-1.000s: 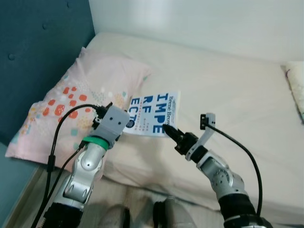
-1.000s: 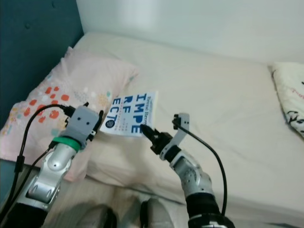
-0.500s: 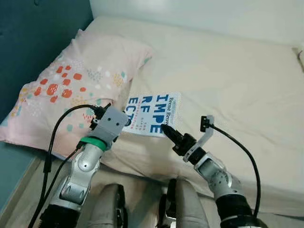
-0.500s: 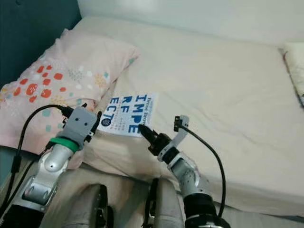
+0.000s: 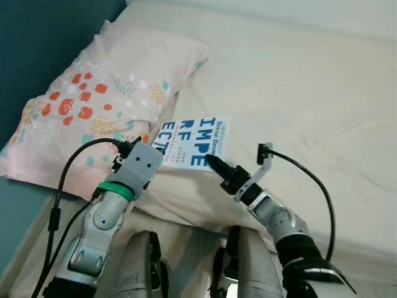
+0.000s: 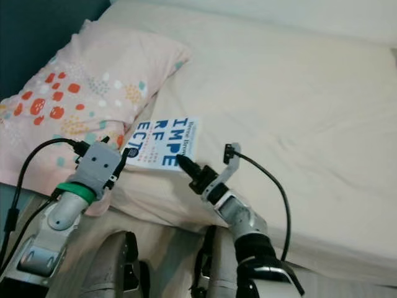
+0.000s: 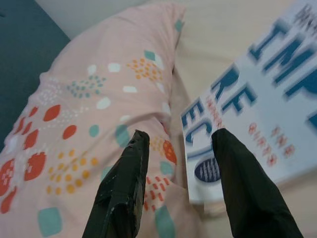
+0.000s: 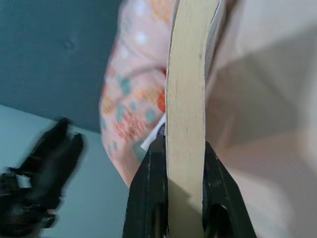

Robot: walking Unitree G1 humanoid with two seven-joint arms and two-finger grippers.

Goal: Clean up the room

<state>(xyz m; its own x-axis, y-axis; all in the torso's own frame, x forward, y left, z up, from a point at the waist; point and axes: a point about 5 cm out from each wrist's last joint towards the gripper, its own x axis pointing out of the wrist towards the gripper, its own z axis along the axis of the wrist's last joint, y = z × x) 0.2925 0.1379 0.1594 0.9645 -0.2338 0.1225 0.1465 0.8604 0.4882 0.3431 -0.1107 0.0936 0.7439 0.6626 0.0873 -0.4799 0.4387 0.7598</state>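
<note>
Glossy white paperback book (image 5: pixel 193 143) with blue lettering is held up above the wrinkled cream bedsheet (image 5: pixel 298 93), beside the soft speckled pink pillow (image 5: pixel 105 99). Right gripper (image 8: pixel 179 163) pinches its page edge; left gripper (image 7: pixel 178 163) hovers spread apart nearby.

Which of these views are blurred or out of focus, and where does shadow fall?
Left eye view: fairly sharp; the book title reads clearly, with soft shadow under the mattress edge. Left wrist view: the book's lettering is smeared, while the pillow is clearer. Right wrist view: the book's page edge, held in the right pincer, is sharp; the left pincer behind is blurred and dark.
</note>
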